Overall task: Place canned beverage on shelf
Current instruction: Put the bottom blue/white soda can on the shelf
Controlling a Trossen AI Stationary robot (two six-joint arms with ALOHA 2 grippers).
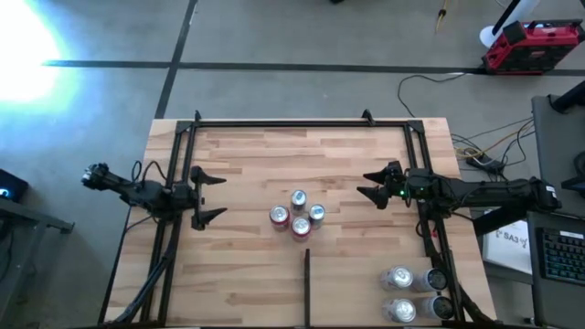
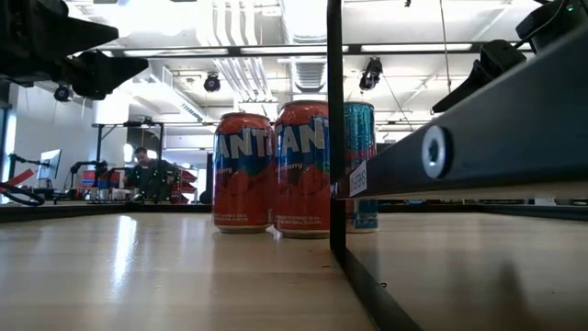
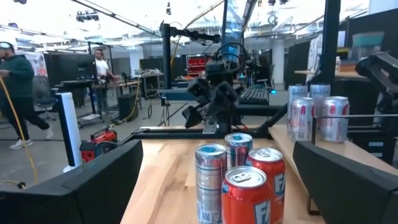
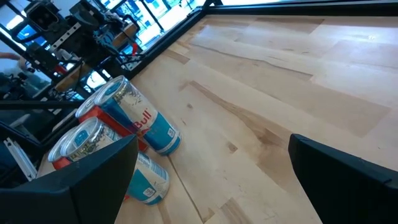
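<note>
Cans are what this job is about, and the ones to place sit on the table [image 1: 256, 164], a big light wooden board with a black tube frame [image 1: 292, 122] around it. Four cans stand close together in a little bunch [image 1: 297, 216] near the middle of the board, two red ones and two slim blue and silver ones. More silver cans [image 1: 411, 292] lie in a group at about 4 o'clock from the bunch, by the frame's edge, and these look like the ones already placed on the shelf. A can is hard and round, smooth and a bit slippery, and it could dent if squeezed too hard. I think it is best to grab one around its middle, from the side. I cannot tell if they are full, so they may be heavy or light. A thin dark divider strip [image 1: 307, 285] stands at 6 o'clock from the bunch. The left end effector [image 1: 215, 194] is at 9 o'clock from the bunch, with its fingers spread wide and holding nothing. The right end effector [image 1: 366, 190] is at about 2 o'clock from the bunch, also spread wide and empty. The standing cans are so close that a bump could knock them over.
</note>
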